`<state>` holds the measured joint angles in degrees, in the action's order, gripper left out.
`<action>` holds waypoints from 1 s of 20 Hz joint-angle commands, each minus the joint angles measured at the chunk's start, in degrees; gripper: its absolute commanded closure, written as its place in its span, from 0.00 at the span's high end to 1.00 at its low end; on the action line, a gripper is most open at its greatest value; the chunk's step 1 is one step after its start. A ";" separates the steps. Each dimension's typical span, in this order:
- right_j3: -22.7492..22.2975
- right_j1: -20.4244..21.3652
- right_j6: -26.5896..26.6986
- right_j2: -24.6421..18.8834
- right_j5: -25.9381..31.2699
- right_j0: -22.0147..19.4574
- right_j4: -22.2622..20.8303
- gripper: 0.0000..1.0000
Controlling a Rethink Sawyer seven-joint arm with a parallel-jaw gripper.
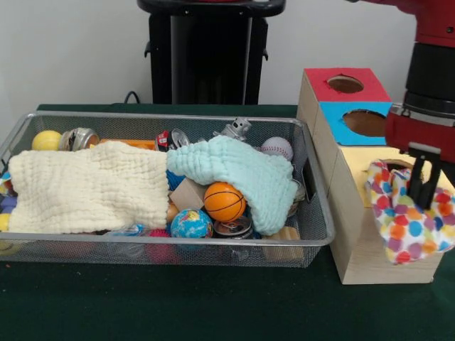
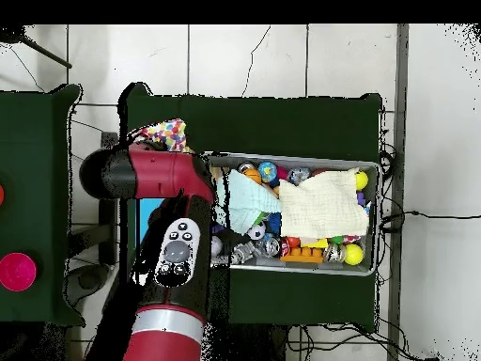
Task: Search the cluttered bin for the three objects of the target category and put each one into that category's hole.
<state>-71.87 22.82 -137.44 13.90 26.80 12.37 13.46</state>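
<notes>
Clamped tight on the polka-dot cloth (image 1: 409,217), the tool (image 1: 422,186), black fingers pinching the fabric near its top edge. Cloth dangling straight down, long axis vertical, bulk of it draped over the front of the wooden box (image 1: 355,241). Yellow hole (image 1: 398,165) just behind the tool at about twelve o'clock, half hidden by the fabric (likely the target, going by the grip). Blue hole (image 1: 365,122) and red hole (image 1: 345,84) farther off toward eleven o'clock. Short hop needed, probably: lift, nudge toward twelve, then release over the opening. Risk of loose cloth snagging on the hole's rim or slumping down the box front.

Wire bin (image 1: 313,213) at nine o'clock from the tool, well apart. Inside, a cream cloth (image 1: 89,188) and a mint cloth (image 1: 234,170) spread over balls, tins and blocks. Dark counter (image 1: 213,302) open along the front.
</notes>
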 commanded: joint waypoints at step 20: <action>-24.99 10.12 -11.86 -5.79 1.82 3.75 0.90 0.00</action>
<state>-85.17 32.00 -137.44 12.50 26.78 13.00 11.86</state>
